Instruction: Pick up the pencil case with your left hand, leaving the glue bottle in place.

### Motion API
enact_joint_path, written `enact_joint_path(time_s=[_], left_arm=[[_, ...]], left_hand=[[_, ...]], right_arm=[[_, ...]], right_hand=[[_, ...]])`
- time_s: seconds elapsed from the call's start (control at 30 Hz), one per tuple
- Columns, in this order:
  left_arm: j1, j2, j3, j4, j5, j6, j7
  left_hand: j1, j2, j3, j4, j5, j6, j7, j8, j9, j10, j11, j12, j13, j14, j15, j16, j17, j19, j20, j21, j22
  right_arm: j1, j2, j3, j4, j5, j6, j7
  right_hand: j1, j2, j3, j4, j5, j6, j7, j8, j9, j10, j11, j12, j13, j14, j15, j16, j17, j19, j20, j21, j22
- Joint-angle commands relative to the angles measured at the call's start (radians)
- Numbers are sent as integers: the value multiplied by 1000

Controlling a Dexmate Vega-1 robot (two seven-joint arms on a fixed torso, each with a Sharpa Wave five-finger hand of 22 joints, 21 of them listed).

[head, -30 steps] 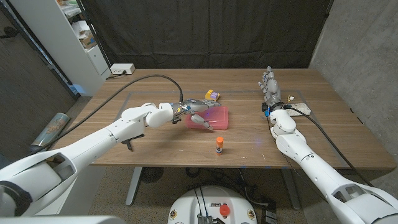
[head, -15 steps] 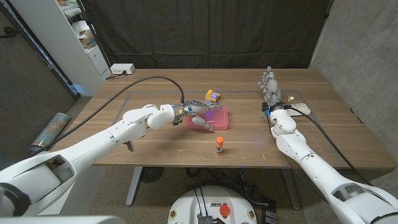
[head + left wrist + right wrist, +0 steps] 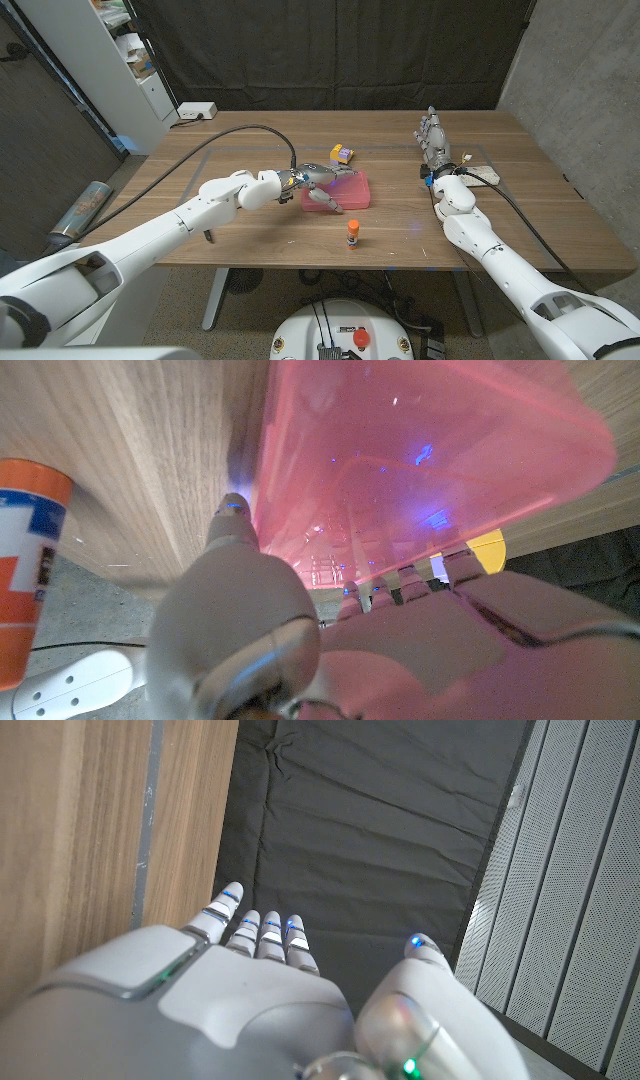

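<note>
Pink pencil case (image 3: pixel 343 189) under left hand (image 3: pixel 318 183)

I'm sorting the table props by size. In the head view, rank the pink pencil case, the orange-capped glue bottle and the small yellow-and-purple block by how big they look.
1. Translucent pink plastic pencil case, clearly largest, though partly covered by the left hand.
2. Orange-capped glue bottle.
3. Small yellow-and-purple block, close to the bottle and farther from the camera, so that order is unsure.

No text, brand, number or sign can be read. The glue bottle (image 3: pixel 28 565) near the pencil case (image 3: pixel 340 189) carries a white and blue label on its orange body, seen close in the left wrist view, but its print is too blurred to make out. Nothing else on the surface (image 3: pixel 520 215) bears legible lettering.
</note>
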Motion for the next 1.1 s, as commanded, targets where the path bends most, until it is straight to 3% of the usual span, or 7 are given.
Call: enact_joint_path(time_s=[0.03,0.27,0.6,1.1], left_arm=[[11,-8,-3,-1,-24,24,8],[17,-6,-2,-11,-29,30,9],[38,-8,-20,-22,-75,35,27],[66,19,-43,-75,-72,64,43]], left_hand=[[122,79,39,-14,-40,19,2,12,4,-1,-10,11,7,44,-4,20,12,90,-20,23,8],[199,118,82,-19,-90,37,13,17,7,7,-3,17,12,76,-9,34,30,161,-21,46,11],[284,151,124,-24,-117,66,29,26,12,32,5,30,18,118,-12,60,56,246,-24,76,13],[298,152,128,-18,-122,81,32,30,13,38,5,33,21,121,-11,67,67,257,-20,79,12]], right_arm=[[9,6,-2,23,8,3,16],[11,8,-2,29,11,7,23],[8,8,-3,30,18,6,30],[-7,-8,-2,-14,1,-7,2]], right_hand=[[9,-2,-7,1,3,3,-7,6,5,-6,5,1,4,-2,4,5,6,4,4,9,5],[9,-1,-8,1,3,4,-6,7,5,-4,5,2,4,-1,5,5,6,3,5,9,5],[10,-1,-9,0,3,3,-7,6,5,-5,2,1,4,-1,5,5,6,4,4,9,5],[10,0,-11,0,3,4,-5,6,5,-4,4,2,4,1,4,5,6,3,5,9,5]])
